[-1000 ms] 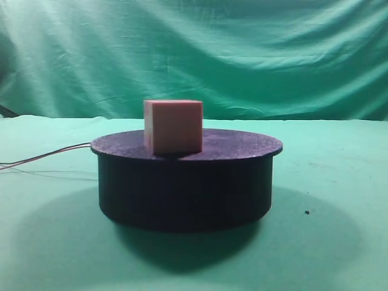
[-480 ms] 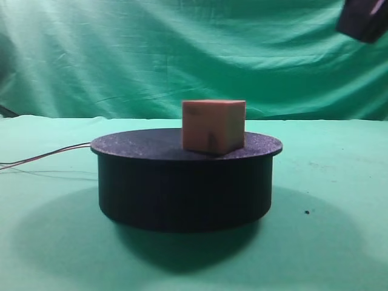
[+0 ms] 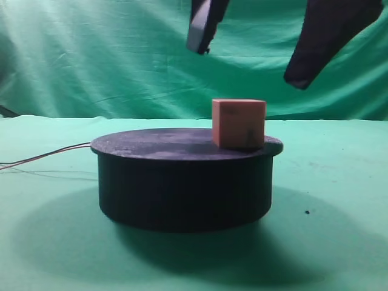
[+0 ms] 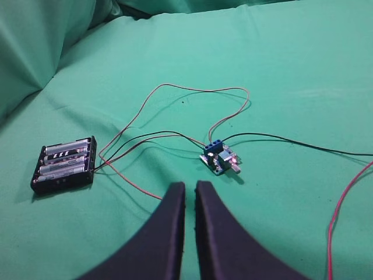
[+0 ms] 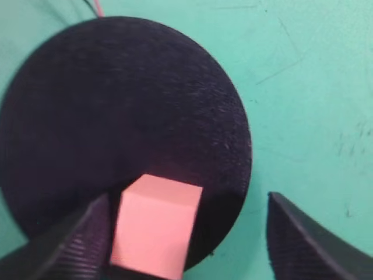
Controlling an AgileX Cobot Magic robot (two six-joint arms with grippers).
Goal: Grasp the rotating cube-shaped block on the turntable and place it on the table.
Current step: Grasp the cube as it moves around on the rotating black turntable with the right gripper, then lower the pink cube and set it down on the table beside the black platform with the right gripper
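The cube-shaped block [image 3: 239, 123] is seen as a small salmon-pink cube with matte, plain faces and crisp edges. It stands upright on the turntable [image 3: 151, 182], near the right rim of the flat, speckled black top, with most of that top left bare to its left. The turntable is a wide, low black cylinder resting on the bench [image 3: 339, 242], which is covered in green cloth; thin wires [image 3: 45, 156] are led off its left side.

The right end effector [image 3: 250, 57] is held above the block with its dark fingers spread wide, nothing gripped. In the right wrist view the block [image 5: 154, 226] lies just beside one ribbed finger [image 5: 64, 245], the other well apart.

The left end effector [image 4: 189, 189] is clenched over bare cloth, near a battery holder [image 4: 63, 164] and a small circuit board [image 4: 220, 158].
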